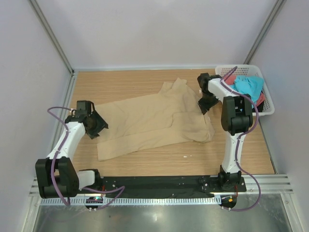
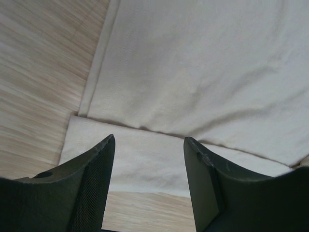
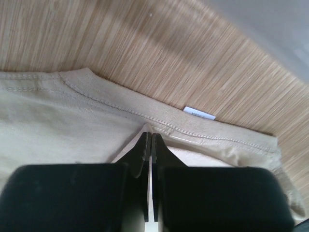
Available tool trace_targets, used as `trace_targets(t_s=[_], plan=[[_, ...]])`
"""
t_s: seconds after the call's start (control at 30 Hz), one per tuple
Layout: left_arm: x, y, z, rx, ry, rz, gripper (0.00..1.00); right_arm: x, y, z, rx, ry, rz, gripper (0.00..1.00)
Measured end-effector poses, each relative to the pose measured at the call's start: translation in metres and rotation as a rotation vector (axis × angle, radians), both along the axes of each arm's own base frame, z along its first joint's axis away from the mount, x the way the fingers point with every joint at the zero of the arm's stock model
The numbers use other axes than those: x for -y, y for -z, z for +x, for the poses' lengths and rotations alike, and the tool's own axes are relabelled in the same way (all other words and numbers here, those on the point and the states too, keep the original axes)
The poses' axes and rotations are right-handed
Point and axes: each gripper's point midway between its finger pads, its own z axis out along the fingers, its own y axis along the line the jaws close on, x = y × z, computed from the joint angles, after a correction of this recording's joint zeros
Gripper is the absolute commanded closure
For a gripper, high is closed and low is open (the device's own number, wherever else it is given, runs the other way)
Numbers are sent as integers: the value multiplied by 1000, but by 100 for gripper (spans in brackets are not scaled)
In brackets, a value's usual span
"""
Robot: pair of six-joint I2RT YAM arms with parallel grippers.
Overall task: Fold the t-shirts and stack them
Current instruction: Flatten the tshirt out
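Spreading across most of the wooden table (image 1: 145,79) between my two arms lies the tan t-shirt (image 1: 145,121), flat but skewed, its bottom hem toward my left arm and its neck toward my right, one sleeve reaching to the far edge and some cloth doubled over at the near right. At the far right corner stands the white lattice basket (image 1: 269,107), and inside it sit the turquoise t-shirt (image 1: 248,86) and, under and beside that, the coral-red t-shirt (image 1: 261,100), both bunched. My left gripper (image 2: 149,141) hangs over the hem corner with its jaws spread apart and two layers of cloth visible between them. My right gripper (image 3: 148,136) has its jaws pressed together, pinching a small tented fold of tan cloth just inside the stitched collar. Beside that collar the white neck label (image 3: 199,114) pokes out onto the wood.
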Motion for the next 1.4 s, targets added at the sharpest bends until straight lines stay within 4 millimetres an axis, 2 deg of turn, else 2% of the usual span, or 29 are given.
trace_targets(t_s=[0.13,0.23,0.4,0.53,0.6,0.7,0.87,0.97,1.1,1.4], plan=[[-12,0,-9,-34,-71,48,44,4,-2,0,4,-8,-19,99],[-24,-7,-16,-63,-154,96,48,7,-12,2,24,-33,-34,99],[-37,-18,-30,-104,-304,138,52,5,-46,4,124,-116,-32,99],[-35,-15,-45,-163,-397,113,53,-5,-74,-3,225,-201,-27,99],[-33,-13,-48,-179,-435,90,53,-15,-81,-7,261,-249,-16,99],[-31,-6,-53,-215,-504,66,49,-29,-79,-14,287,-316,7,99],[-35,16,-58,-324,-657,4,53,-46,-58,-26,270,-403,48,99],[-28,31,-57,-390,-712,-49,59,-49,-51,-29,263,-431,61,99],[-21,46,-52,-444,-767,-85,60,-53,-53,-26,292,-456,73,99],[-25,61,-46,-464,-848,-79,64,-58,-51,-26,315,-501,85,99]])
